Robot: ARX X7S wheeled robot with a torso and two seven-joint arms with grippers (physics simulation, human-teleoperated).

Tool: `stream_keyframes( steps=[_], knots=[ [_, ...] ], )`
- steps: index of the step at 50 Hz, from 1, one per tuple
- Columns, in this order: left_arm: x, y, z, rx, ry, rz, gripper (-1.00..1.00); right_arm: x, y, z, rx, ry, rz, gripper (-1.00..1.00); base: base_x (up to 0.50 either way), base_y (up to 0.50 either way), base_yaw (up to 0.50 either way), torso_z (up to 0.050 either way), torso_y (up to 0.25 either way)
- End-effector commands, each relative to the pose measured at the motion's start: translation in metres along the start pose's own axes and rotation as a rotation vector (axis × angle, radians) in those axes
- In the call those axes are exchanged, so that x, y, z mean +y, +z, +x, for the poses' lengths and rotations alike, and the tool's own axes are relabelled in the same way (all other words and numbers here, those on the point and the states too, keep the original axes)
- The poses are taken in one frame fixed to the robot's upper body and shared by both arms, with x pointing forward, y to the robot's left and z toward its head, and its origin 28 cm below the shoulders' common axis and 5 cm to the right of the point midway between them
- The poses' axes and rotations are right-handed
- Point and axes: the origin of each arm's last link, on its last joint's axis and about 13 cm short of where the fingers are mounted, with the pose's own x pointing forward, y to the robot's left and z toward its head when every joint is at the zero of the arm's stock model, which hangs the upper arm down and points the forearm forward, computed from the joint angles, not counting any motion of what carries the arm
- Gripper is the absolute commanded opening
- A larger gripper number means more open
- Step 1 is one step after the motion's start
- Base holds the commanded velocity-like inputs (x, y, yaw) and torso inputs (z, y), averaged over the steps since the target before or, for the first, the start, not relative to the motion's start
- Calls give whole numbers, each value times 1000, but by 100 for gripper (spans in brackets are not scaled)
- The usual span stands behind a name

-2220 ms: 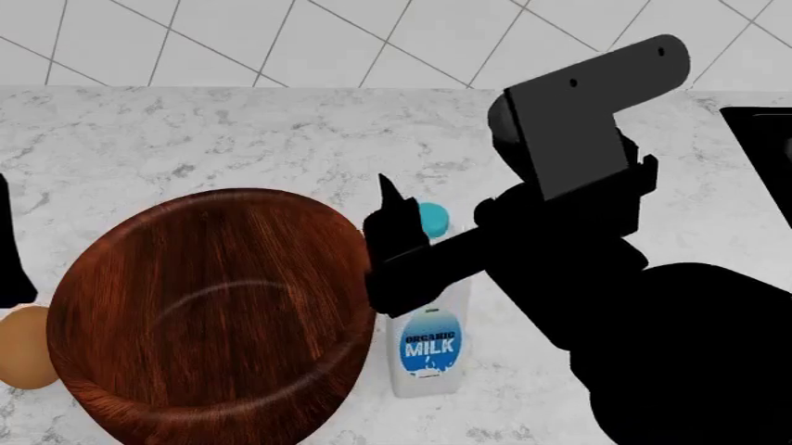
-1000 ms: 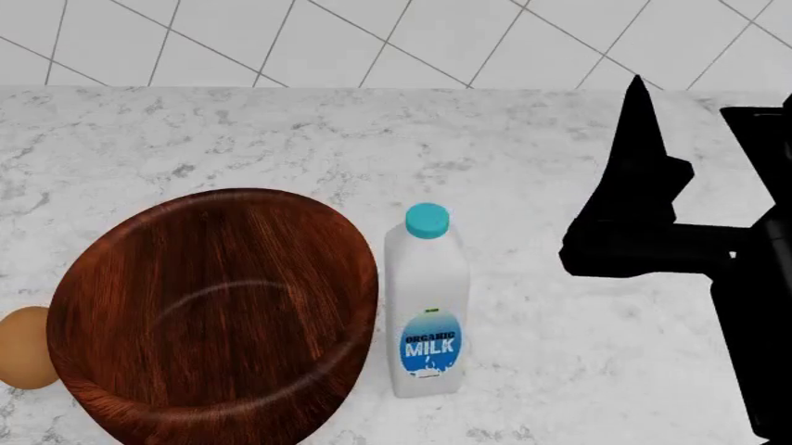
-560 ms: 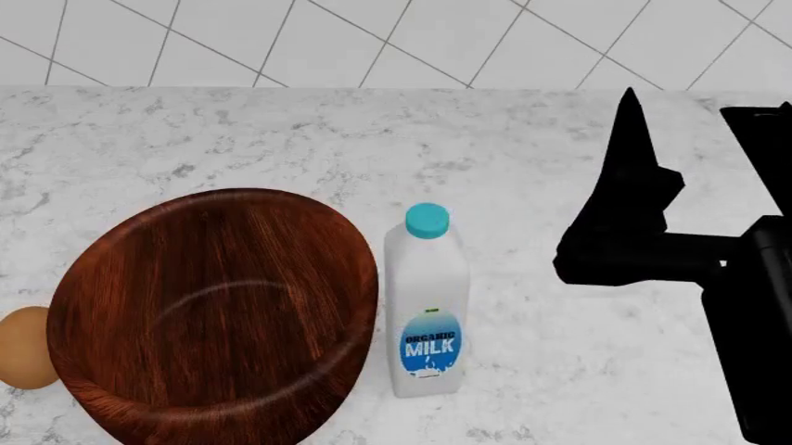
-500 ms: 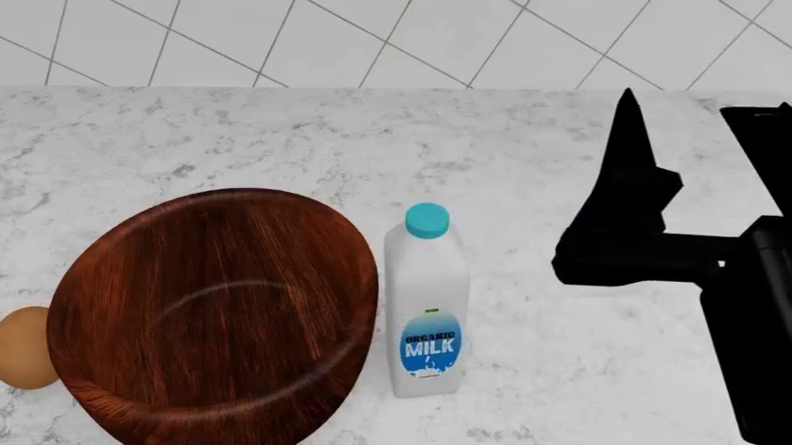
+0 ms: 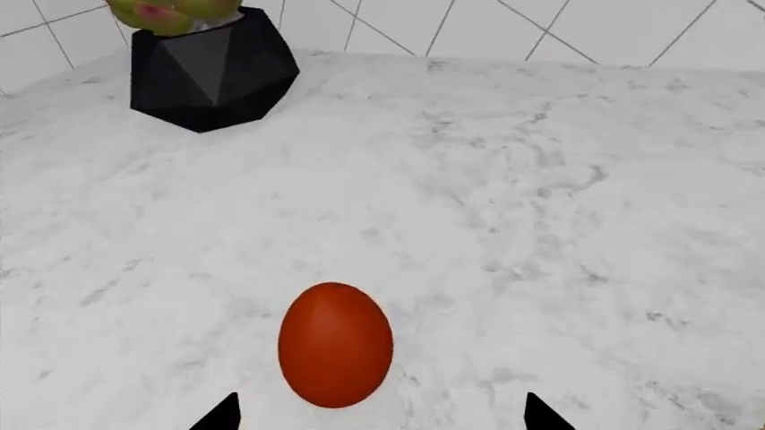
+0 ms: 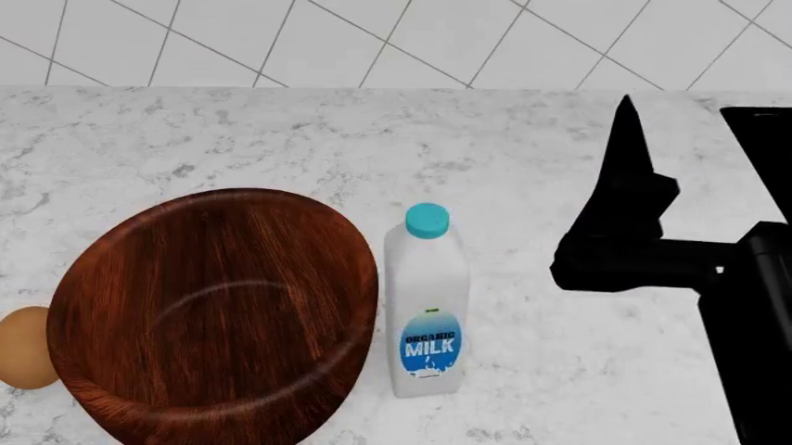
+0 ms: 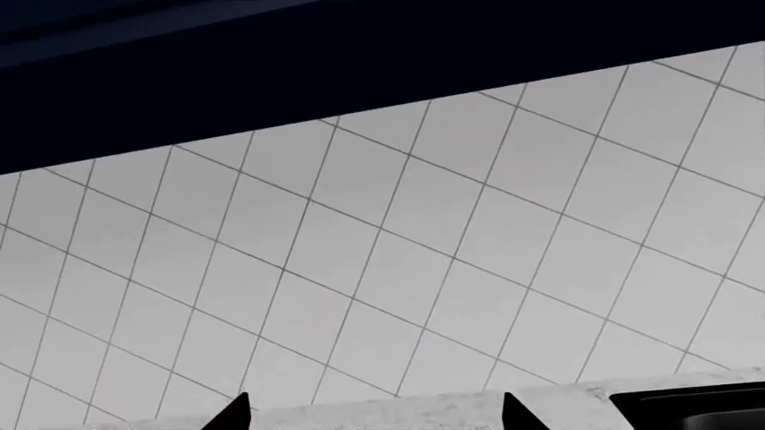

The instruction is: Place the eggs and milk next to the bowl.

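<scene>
The dark wooden bowl sits at the counter's front left. The milk bottle stands right beside its right rim, free of any gripper. The tan egg lies against the bowl's left side, partly hidden by it. The reddish-brown egg lies on the marble in the left wrist view, just ahead of my open left gripper, between the line of its fingertips. My right gripper points up, well right of the milk; in its wrist view it is open and empty, facing the tiled wall.
A black faceted holder with green-yellow fruit stands beyond the reddish-brown egg. A black cooktop lies at the counter's right edge and also shows in the right wrist view. A dark cabinet hangs above the wall tiles.
My right gripper has let go of the milk, swung away to the right and turned upward; in the last second it only drifted slightly left. Milk, bowl and tan egg stay put.
</scene>
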Motion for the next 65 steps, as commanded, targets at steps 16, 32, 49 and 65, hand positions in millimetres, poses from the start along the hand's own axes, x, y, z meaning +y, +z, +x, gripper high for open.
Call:
stream_keyframes(
  steps=[16, 32, 49, 65],
  knots=[
    [-4, -9, 38, 87, 50, 46, 100, 3, -7, 1, 11, -18, 34, 100, 0, 0, 0, 0, 0],
    [-4, -12, 54, 116, 76, 56, 100, 3, -6, 0, 10, -22, 30, 100, 0, 0, 0, 0, 0],
    [-6, -12, 72, 141, 99, 68, 100, 5, -4, 2, 10, -23, 24, 100, 0, 0, 0, 0, 0],
    [-10, -16, 84, 172, 108, 78, 100, 3, -3, 0, 8, -33, 22, 100, 0, 0, 0, 0, 0]
  ],
)
